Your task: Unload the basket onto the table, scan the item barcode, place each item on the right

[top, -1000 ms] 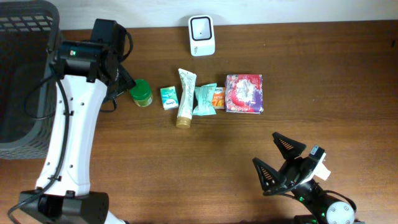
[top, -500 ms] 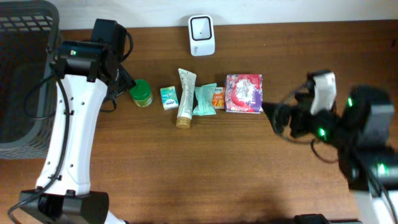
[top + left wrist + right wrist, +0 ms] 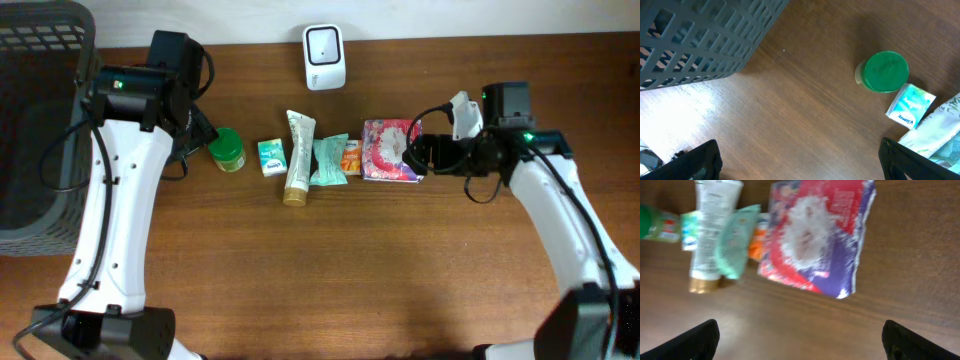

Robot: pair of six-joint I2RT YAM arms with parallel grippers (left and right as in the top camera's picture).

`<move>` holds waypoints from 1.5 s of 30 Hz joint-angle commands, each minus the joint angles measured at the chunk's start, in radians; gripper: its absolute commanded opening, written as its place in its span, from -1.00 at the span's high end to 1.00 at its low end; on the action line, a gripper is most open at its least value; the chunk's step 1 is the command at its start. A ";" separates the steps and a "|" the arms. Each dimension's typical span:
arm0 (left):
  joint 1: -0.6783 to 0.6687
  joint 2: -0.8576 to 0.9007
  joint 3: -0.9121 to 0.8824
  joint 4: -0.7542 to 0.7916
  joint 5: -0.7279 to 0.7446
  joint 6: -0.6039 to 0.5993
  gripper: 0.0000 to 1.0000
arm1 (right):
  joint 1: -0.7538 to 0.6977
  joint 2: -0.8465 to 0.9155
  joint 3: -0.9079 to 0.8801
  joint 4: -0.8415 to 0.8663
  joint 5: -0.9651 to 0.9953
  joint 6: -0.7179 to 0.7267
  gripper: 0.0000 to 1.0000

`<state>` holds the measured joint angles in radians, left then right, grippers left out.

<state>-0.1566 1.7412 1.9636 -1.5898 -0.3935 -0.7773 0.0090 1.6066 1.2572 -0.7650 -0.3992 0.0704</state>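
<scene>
- Swinging up from the near right corner, the right arm [image 3: 560, 220] has crossed to the row of goods, while the left arm has not shifted
- Its right fingers [image 3: 695, 342] are spread wide with nothing between them, just to the right of the red and purple packet [image 3: 392, 150]
- The left fingers [image 3: 695, 160] are also spread and empty, over bare surface [image 3: 300, 270] between the basket [image 3: 40, 120] and the green-lidded jar [image 3: 227, 150]
- That packet, probably the item to scan, lies flat at the right end of the row, its right edge facing the right fingers, and the right arm is much the nearer one
- It is almost square with no strong long axis; in the wrist view it sits a little skewed to the line of the fingers, so a small wrist turn may help
- Its wrap looks glossy, crinkled and soft, likely to give and slip under a pinch; no barcode shows on the upper face
- The scanner [image 3: 324, 57], white, rounded and hard, stands at the far edge, left of the packet and well apart from it
- An orange packet [image 3: 350, 158] sits against the packet's left edge, then a teal sachet [image 3: 328, 160], a tube [image 3: 297, 157] lying near to far, and a small box [image 3: 270, 157]
</scene>
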 commanded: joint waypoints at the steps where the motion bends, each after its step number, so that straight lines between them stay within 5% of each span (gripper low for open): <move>1: 0.001 -0.002 -0.001 -0.002 -0.012 0.012 -0.98 | -0.005 0.084 0.018 0.062 0.053 -0.010 -0.97; 5: 0.001 -0.002 -0.001 -0.002 -0.012 0.013 -0.98 | -0.069 0.194 0.018 0.148 0.041 0.048 -0.97; 14: 0.001 -0.002 -0.001 -0.002 -0.012 0.013 -0.98 | -0.140 0.415 0.018 0.271 -0.371 0.039 -0.79; 18: 0.001 -0.002 -0.001 -0.002 -0.012 0.012 -0.98 | -0.121 0.439 0.009 0.277 -0.372 0.039 -0.38; 24: 0.001 -0.002 -0.001 -0.002 -0.012 0.013 -0.98 | -0.106 0.481 0.015 0.265 -0.407 0.039 0.89; 26: 0.001 -0.002 -0.001 -0.002 -0.012 0.012 -0.98 | -0.110 0.474 0.056 0.199 -0.442 0.038 0.92; 31: 0.001 -0.002 -0.001 -0.002 -0.012 0.012 -0.98 | -0.106 0.401 0.293 -0.098 -0.154 0.031 0.92; 35: 0.001 -0.002 -0.001 -0.002 -0.012 0.013 -0.98 | -0.093 0.376 0.517 -0.378 0.270 0.079 0.92; 36: 0.001 -0.002 -0.001 -0.002 -0.012 0.013 -0.98 | -0.068 0.376 0.556 -0.446 0.509 0.165 0.92; 40: 0.001 -0.002 -0.001 -0.002 -0.012 0.013 -0.98 | 0.015 0.378 0.545 -0.514 0.900 0.370 0.92; 45: 0.001 -0.002 -0.001 -0.002 -0.012 0.012 -0.98 | 0.128 0.409 0.442 -0.397 0.916 0.376 0.92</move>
<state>-0.1566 1.7412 1.9636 -1.5894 -0.3939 -0.7769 0.0841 1.9980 1.7645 -1.2091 0.4408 0.4107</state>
